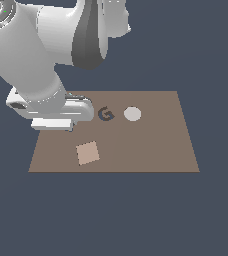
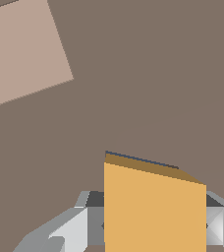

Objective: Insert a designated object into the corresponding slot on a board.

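Note:
In the wrist view the orange-yellow cube [image 2: 153, 211] sits between my gripper's [image 2: 153, 224] two grey fingers [image 2: 92, 221], which press on its two sides. The cube is low over the brown board [image 2: 158, 74]. A thin dark navy sliver of the slot [image 2: 141, 158] shows just past the cube's edge; the rest of the slot is hidden under the cube. In the exterior view the wrist and hand [image 1: 56, 112] hang over the board's [image 1: 146, 150] back corner on the exterior view's left. The cube, fingers and slot are hidden there.
A flat tan square [image 1: 87, 152] lies on the board nearer the front; it also shows in the wrist view [image 2: 23, 49]. A dark G-shaped ring [image 1: 105, 114] and a pale grey disc [image 1: 132, 113] lie on the exterior view's right of my hand.

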`<state>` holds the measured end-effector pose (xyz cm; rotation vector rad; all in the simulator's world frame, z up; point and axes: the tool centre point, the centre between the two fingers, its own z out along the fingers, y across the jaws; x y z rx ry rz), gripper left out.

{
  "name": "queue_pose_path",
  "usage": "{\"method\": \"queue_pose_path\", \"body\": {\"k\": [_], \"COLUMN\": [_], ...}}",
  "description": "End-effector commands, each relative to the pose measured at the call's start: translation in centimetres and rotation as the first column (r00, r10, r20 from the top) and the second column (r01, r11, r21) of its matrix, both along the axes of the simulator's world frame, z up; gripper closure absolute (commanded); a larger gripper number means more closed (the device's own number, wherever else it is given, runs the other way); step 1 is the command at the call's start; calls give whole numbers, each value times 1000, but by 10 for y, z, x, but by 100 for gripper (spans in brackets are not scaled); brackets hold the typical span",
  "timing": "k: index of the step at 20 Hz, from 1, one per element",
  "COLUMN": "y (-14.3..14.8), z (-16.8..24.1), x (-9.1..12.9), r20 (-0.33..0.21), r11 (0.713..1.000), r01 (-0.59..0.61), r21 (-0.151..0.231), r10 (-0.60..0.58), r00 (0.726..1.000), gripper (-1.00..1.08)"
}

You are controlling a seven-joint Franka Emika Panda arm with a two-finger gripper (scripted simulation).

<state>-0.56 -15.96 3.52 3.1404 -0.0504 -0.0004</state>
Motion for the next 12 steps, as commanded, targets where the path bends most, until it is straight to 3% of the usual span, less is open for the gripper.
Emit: {"method": "queue_pose_path", "body": {"k": [1,2,3,12], "y": [0,0,0,0], "z": [-4,-5,-5,-5], "x": [0,0,0,0], "r20": [0,0,0,0], "r11": [1000,1000,1000,1000], "r01": [1,1,1,1], "r21": [0,0,0,0], "r10": [-1,-1,-1,-1], "r00": [1000,1000,1000,1000], "gripper": [108,108,-92,-92]}}
